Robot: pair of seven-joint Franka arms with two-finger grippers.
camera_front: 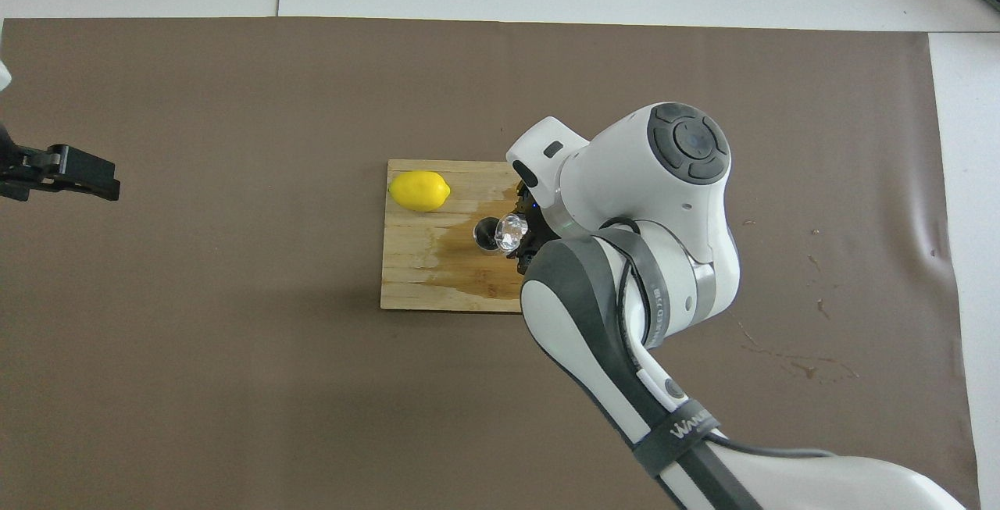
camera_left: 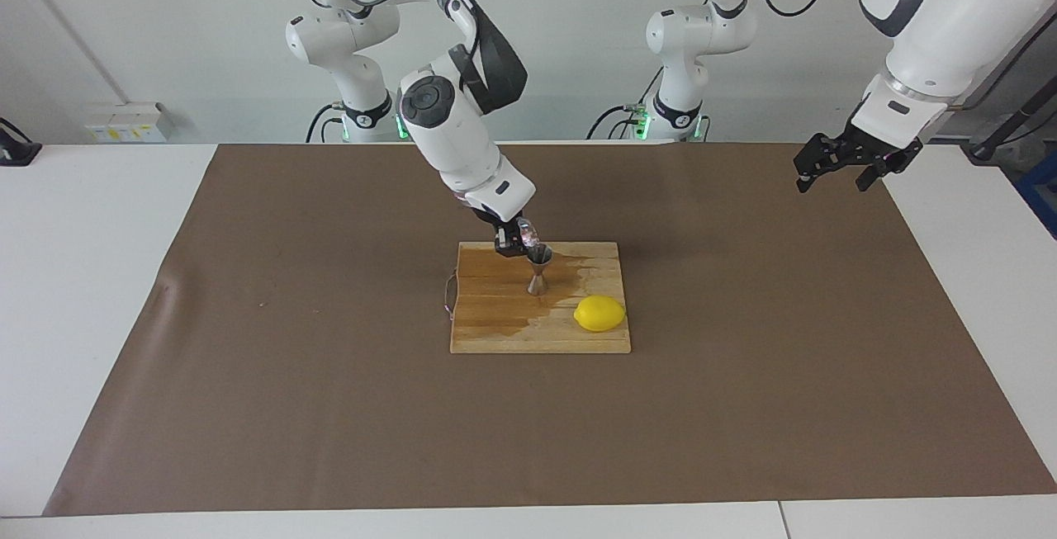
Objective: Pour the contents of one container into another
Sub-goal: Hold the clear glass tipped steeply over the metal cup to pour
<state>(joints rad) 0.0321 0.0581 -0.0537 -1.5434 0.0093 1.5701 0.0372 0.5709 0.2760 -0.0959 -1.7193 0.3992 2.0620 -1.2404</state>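
A small steel hourglass jigger (camera_left: 538, 269) (camera_front: 487, 234) stands upright on the wooden cutting board (camera_left: 495, 333) (camera_front: 422, 276). My right gripper (camera_left: 516, 242) (camera_front: 522, 238) is shut on the tiny clear faceted glass cup (camera_left: 526, 234) (camera_front: 511, 230) and holds it steeply tipped, its mouth at the jigger's upper rim. My left gripper (camera_left: 834, 166) (camera_front: 66, 174) waits open in the air over the brown mat at the left arm's end, holding nothing.
A yellow lemon (camera_left: 599, 313) (camera_front: 419, 190) lies on the board, farther from the robots than the jigger. A wet stain darkens the board around the jigger. The brown mat (camera_left: 248, 357) covers the table.
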